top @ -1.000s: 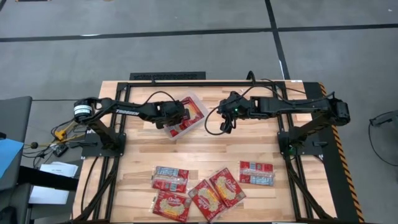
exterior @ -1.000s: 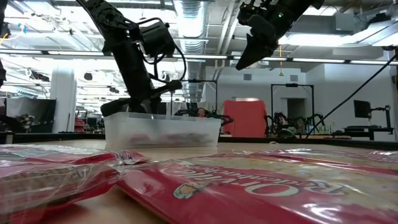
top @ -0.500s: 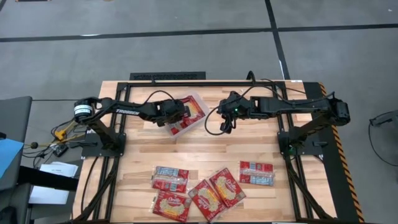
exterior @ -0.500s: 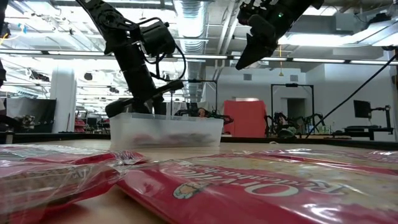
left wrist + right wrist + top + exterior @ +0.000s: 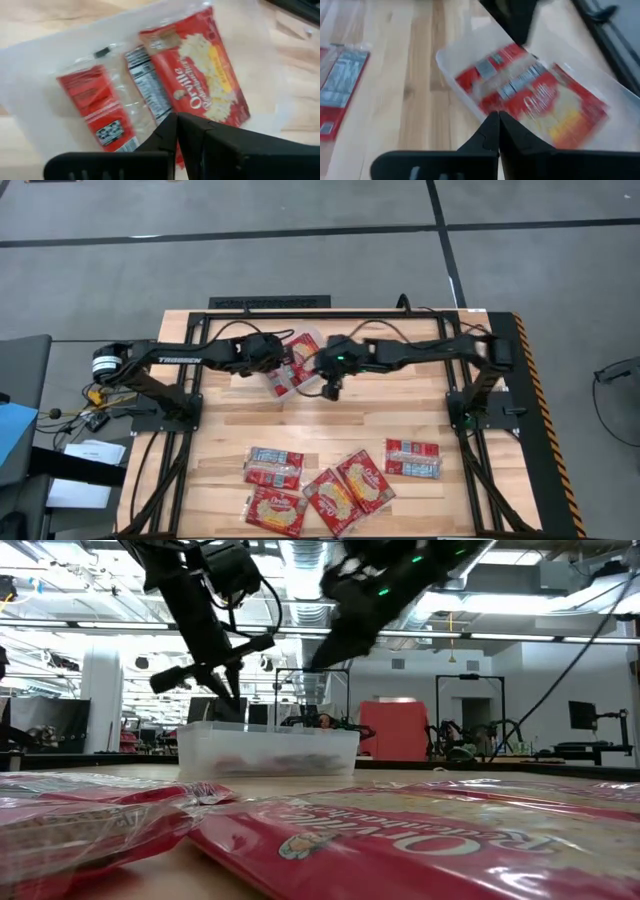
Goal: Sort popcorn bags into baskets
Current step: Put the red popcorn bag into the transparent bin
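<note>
The basket, a clear plastic tray (image 5: 282,388), sits at the back middle of the table with popcorn bags (image 5: 303,352) lying flat inside. In the left wrist view one bag (image 5: 202,67) shows its popcorn picture beside another red bag (image 5: 95,105). My left gripper (image 5: 277,366) hangs shut and empty above the tray's left end (image 5: 268,750). My right gripper (image 5: 331,387) hovers shut and empty just above the tray's right end (image 5: 455,65). Several more red bags (image 5: 330,498) lie spread along the table's front.
Loose bags fill the front strip, from one (image 5: 274,467) on the left to another (image 5: 412,458) on the right. Bare wood lies between them and the tray. Both arm bases stand at the table's side edges.
The right arm swung left from the table's middle to the tray's right end. The left gripper lifted off the tray's rim and now hangs above it.
</note>
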Action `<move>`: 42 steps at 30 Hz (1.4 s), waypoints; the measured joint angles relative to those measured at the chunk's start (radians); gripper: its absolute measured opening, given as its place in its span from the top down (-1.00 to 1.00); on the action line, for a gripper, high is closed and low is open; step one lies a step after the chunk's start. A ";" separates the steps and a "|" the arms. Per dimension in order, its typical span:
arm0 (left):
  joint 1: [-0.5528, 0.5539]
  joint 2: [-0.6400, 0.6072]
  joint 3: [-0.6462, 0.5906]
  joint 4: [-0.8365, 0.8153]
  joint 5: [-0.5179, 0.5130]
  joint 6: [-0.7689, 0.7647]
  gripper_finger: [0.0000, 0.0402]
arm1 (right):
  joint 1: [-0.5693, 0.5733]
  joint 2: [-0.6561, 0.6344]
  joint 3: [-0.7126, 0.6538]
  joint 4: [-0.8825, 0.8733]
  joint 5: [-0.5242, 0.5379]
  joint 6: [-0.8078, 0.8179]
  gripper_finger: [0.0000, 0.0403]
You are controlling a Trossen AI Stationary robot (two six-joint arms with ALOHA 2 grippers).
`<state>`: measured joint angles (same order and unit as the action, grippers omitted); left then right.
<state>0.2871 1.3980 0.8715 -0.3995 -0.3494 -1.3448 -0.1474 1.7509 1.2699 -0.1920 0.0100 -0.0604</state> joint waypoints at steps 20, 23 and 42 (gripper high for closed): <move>-0.007 -0.071 0.002 -0.271 -0.035 0.096 1.00 | -0.027 0.426 0.447 -0.249 -0.095 -0.144 0.92; -0.007 -0.075 0.001 -0.312 -0.043 0.108 1.00 | -0.034 0.459 0.458 -0.213 -0.114 -0.147 0.93; -0.007 -0.070 0.002 -0.351 -0.078 0.129 1.00 | -0.065 0.481 0.457 -0.302 -0.006 -0.200 0.87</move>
<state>0.2802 1.3277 0.8730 -0.7509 -0.4277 -1.2157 -0.2129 2.2322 1.7267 -0.4939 0.0040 -0.2607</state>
